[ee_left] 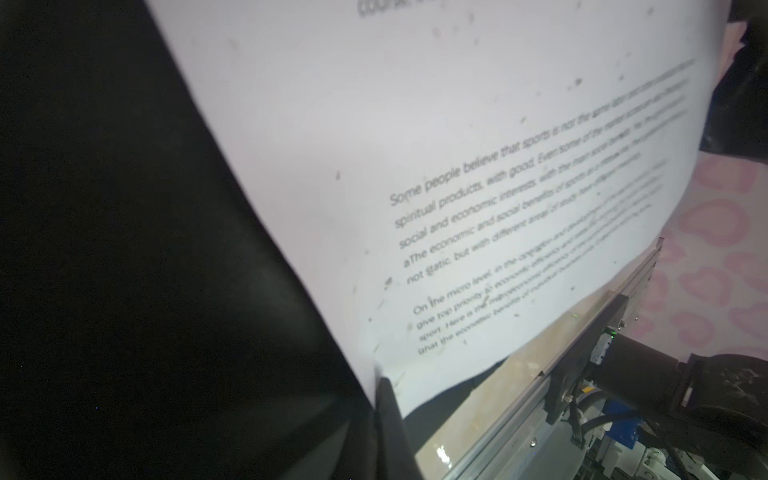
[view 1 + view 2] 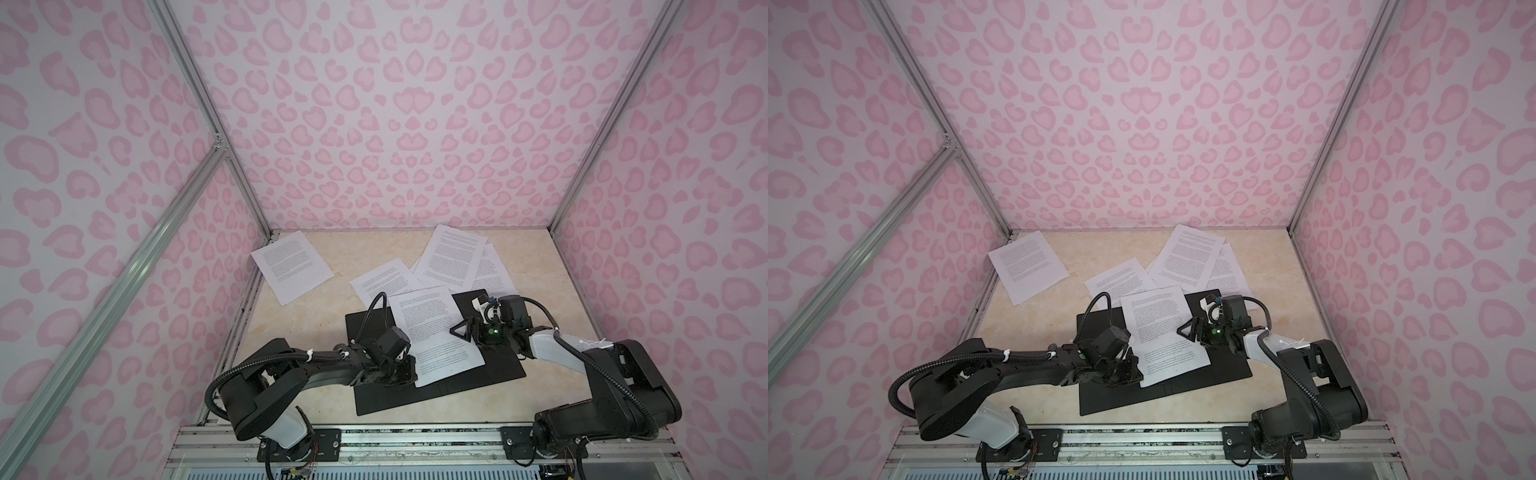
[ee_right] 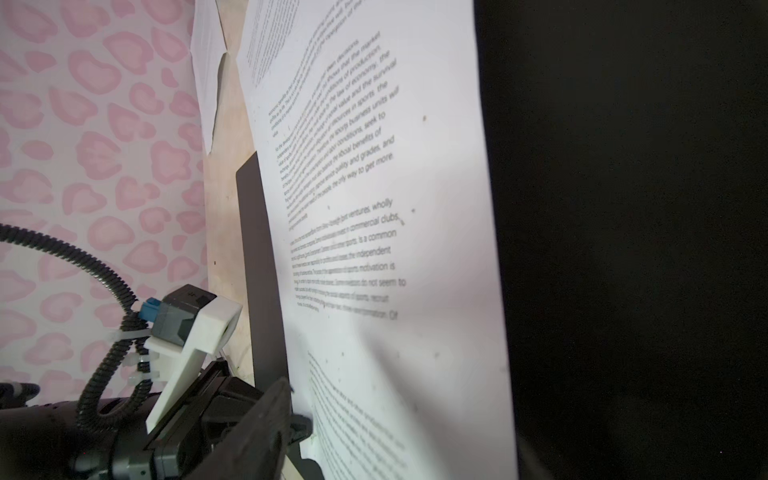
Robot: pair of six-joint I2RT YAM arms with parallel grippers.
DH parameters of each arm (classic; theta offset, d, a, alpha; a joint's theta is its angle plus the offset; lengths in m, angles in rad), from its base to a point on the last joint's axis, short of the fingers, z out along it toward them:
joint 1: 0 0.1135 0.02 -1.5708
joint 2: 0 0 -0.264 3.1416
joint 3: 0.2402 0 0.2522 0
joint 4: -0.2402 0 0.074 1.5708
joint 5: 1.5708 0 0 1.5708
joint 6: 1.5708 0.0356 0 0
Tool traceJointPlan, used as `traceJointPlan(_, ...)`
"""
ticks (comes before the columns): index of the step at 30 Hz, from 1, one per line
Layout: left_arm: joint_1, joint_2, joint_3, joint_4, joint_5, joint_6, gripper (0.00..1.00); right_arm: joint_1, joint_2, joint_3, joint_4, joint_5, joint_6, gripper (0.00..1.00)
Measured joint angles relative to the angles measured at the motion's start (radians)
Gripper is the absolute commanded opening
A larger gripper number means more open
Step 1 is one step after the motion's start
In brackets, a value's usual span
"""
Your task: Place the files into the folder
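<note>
The folder [image 2: 415, 399] lies open on the table, black inside up, in both top views. One file rests on it: a single printed sheet [image 2: 424, 311]. My left gripper [image 2: 405, 370] is shut on the sheet's left edge; the left wrist view shows that sheet [image 1: 457, 166] pinched at the jaws [image 1: 380, 382]. My right gripper [image 2: 461, 330] is turned on its side at the sheet's right edge, jaws apart. One of its fingers [image 3: 270, 424] touches the printed sheet [image 3: 374, 187]; the other is hidden.
More files lie loose on the beige table: one at the back left [image 2: 291, 266], one in the middle [image 2: 386, 278], and overlapping ones at the back right [image 2: 451, 257]. Pink patterned walls close in three sides. A metal rail [image 2: 415, 440] runs along the front.
</note>
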Motion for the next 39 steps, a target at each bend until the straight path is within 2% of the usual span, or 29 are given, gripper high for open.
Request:
traceJointPlan(7, 0.0, 0.013, 0.003, 0.018, 0.005, 0.008, 0.03, -0.006, -0.064, 0.018, -0.008, -0.034, 0.0, 0.63)
traceJointPlan(13, 0.0, 0.014, 0.003, 0.024, 0.006, 0.011, 0.03, -0.009, 0.01, 0.045, -0.021, -0.031, -0.011, 0.44)
traceJointPlan(18, 0.0, 0.008, 0.002, 0.016, -0.002, 0.018, 0.03, -0.035, 0.077, 0.051, -0.021, -0.031, -0.011, 0.32)
traceJointPlan(23, 0.0, -0.01, 0.003, -0.016, -0.012, 0.022, 0.06, -0.044, 0.092, 0.05, -0.006, -0.034, -0.01, 0.0)
traceJointPlan(25, 0.0, -0.031, 0.007, -0.05, -0.032, 0.027, 0.23, -0.045, 0.08, 0.046, -0.011, -0.034, -0.011, 0.0)
traceJointPlan(29, 0.006, -0.138, 0.027, -0.101, -0.034, 0.045, 0.72, -0.052, 0.006, 0.045, -0.049, -0.026, -0.021, 0.0)
traceJointPlan(31, 0.008, -0.219, 0.04, -0.124, -0.055, 0.056, 0.92, -0.052, -0.055, 0.051, -0.087, -0.019, -0.027, 0.0)
traceJointPlan(32, 0.013, -0.271, 0.048, -0.138, -0.064, 0.065, 0.98, -0.052, -0.092, 0.061, -0.115, -0.009, -0.033, 0.0)
traceJointPlan(37, 0.022, -0.552, 0.118, -0.284, -0.191, 0.14, 0.98, -0.052, -0.246, 0.146, -0.309, 0.111, -0.095, 0.0)
traceJointPlan(39, 0.025, -0.678, 0.145, -0.357, -0.267, 0.179, 0.98, -0.052, -0.289, 0.175, -0.399, 0.196, -0.126, 0.0)
